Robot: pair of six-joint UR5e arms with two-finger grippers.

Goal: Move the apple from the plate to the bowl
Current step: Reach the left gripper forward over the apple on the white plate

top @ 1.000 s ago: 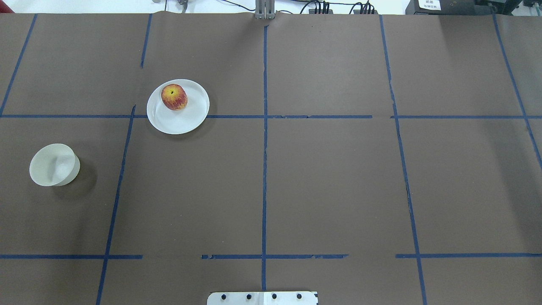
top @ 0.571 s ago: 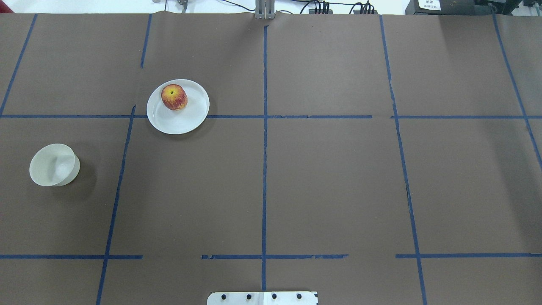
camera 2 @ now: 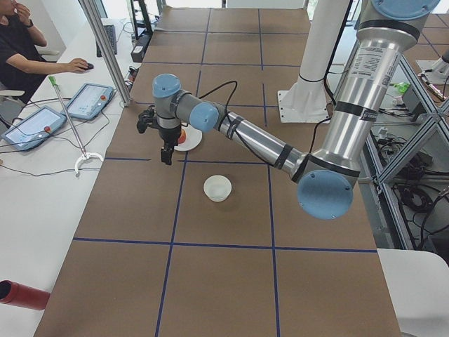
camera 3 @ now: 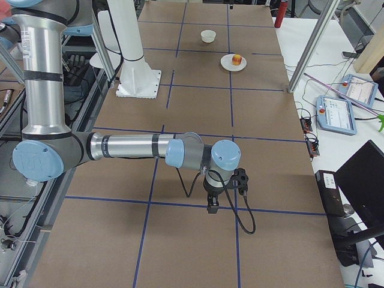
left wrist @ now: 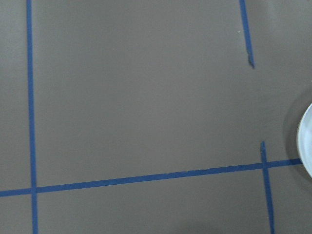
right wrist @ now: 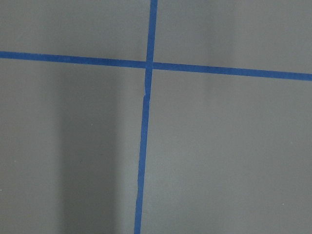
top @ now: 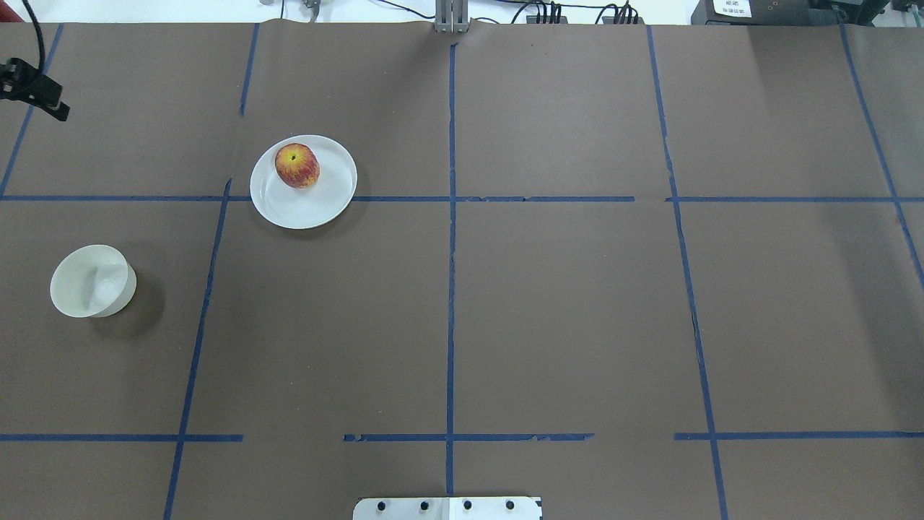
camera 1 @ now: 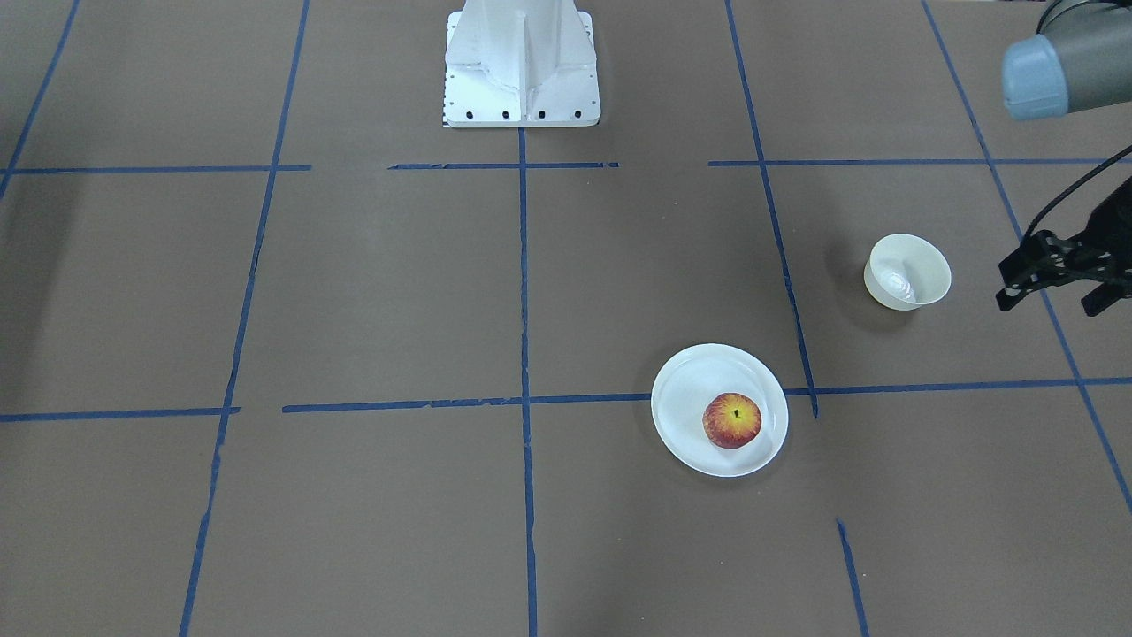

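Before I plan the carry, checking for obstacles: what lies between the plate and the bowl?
Overhead view: between plate and bowl, only bare table and one blue tape line.

No text, brand or number can be read; a white label on a dark box is seen, its print illegible.

The left gripper is being cut by the front view's right edge, and overhead only its dark tip is showing. The right gripper is appearing from the side alone — too small to judge its jaws. The left arm is covering most of the apple, and the wrist camera's edge is cutting the plate to a sliver.
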